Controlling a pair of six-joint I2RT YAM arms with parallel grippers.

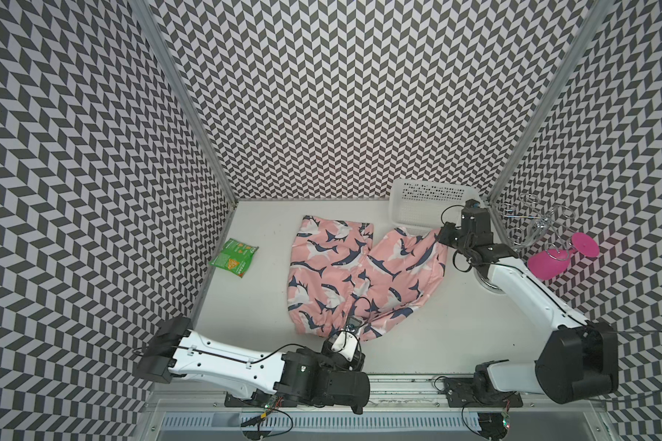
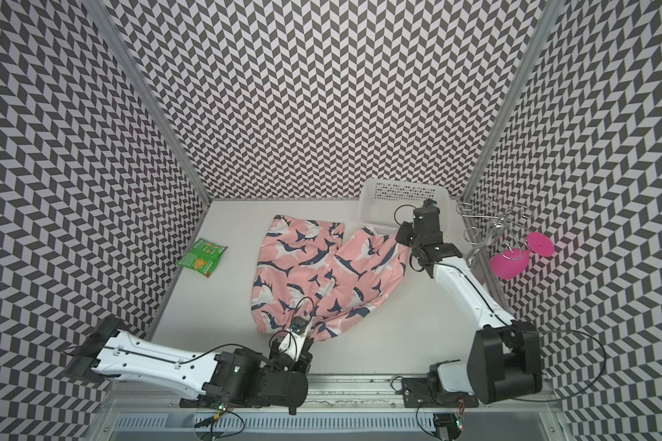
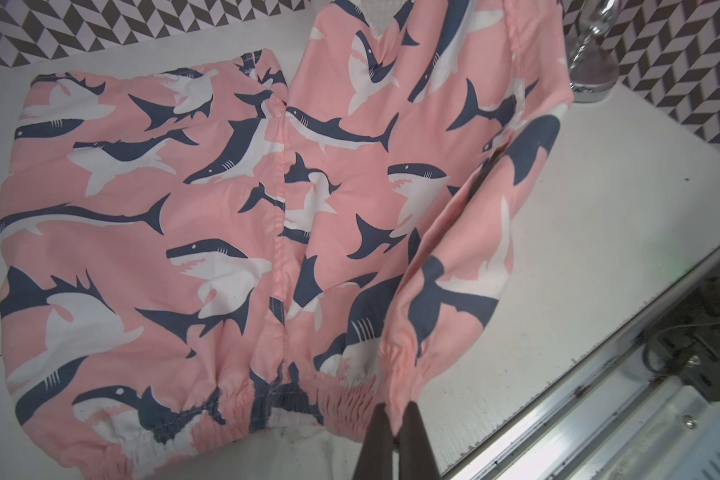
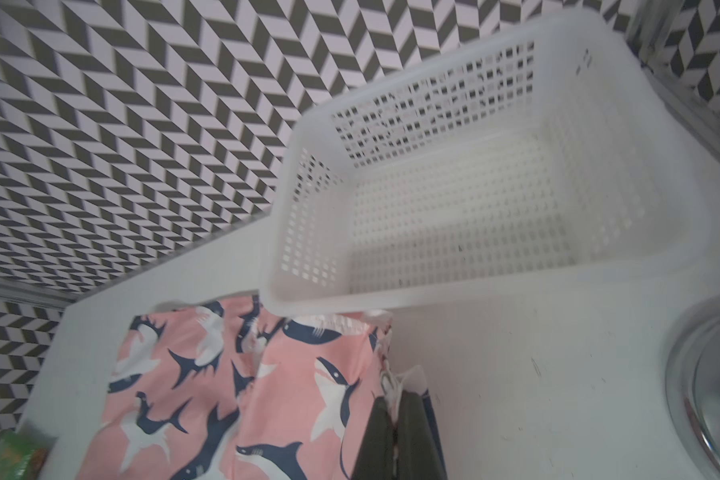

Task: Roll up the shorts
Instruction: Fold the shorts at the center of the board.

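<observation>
Shorts (image 1: 344, 267): left fingers (image 3: 385, 440) clamped on waistband (image 3: 350, 395), right fingers (image 4: 385, 440) clamped on leg (image 1: 409, 259). Packet (image 1: 234, 257) print unreadable.

The white table (image 1: 260, 305) is carrying four things. The shorts (image 1: 333, 267) are lying spread around its centre, with the waistband pointing toward six o'clock and one leg stretching toward two o'clock, ending just beside the white perforated basket (image 1: 398, 206) sitting at one o'clock. A green snack packet (image 1: 234, 258) is resting at nine o'clock against the wall. A chrome wire stand (image 4: 707, 395) is standing at three o'clock.
</observation>
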